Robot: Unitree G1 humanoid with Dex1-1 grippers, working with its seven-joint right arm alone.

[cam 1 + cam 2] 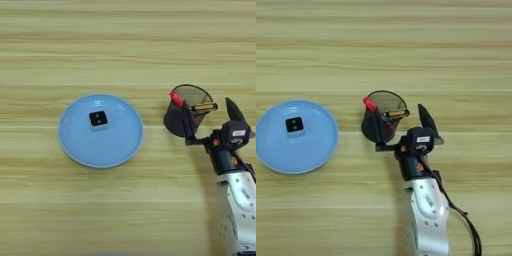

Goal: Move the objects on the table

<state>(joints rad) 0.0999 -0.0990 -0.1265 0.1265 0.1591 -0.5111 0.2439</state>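
Gripper: right black two-finger gripper [401, 130] was spread wide, one finger at black mesh cup [377, 127].
Objects: red pen [370, 105] & amber-handled screwdriver [396, 114] stood in cup.
Plate: round blue plate [120, 145] held small black square block [98, 119], well left on light wood-grain table [125, 50].

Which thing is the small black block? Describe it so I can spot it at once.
Find the blue plate left of the mesh cup on the table. The black block lies on it, near its middle: the only thing there, small, square, with a pale centre mark.

Desk-like test bench: bare wood-grain table [125, 45], blue plate [75, 145], mesh pen cup [373, 130].
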